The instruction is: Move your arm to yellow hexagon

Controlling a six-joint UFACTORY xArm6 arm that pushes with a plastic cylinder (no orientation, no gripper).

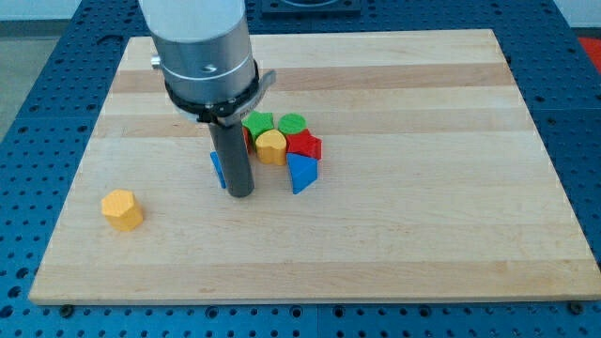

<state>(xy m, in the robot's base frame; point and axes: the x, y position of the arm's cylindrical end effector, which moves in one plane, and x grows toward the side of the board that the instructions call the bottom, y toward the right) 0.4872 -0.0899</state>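
Observation:
The yellow hexagon (122, 208) lies alone near the board's left edge, toward the view's bottom. My tip (241, 193) rests on the board well to the right of it, at the left side of a cluster of blocks. The cluster holds a yellow heart-shaped block (271, 146), a green block (258, 123), a green round block (293, 124), a red block (304, 144) and a blue triangular block (301, 173). A blue block (218, 169) shows partly behind the rod. A red sliver (247, 139) shows beside the rod.
The wooden board (423, 235) lies on a blue perforated table (582, 113). The arm's grey cylindrical body (202, 47) hangs over the board's upper left part and hides what is behind it.

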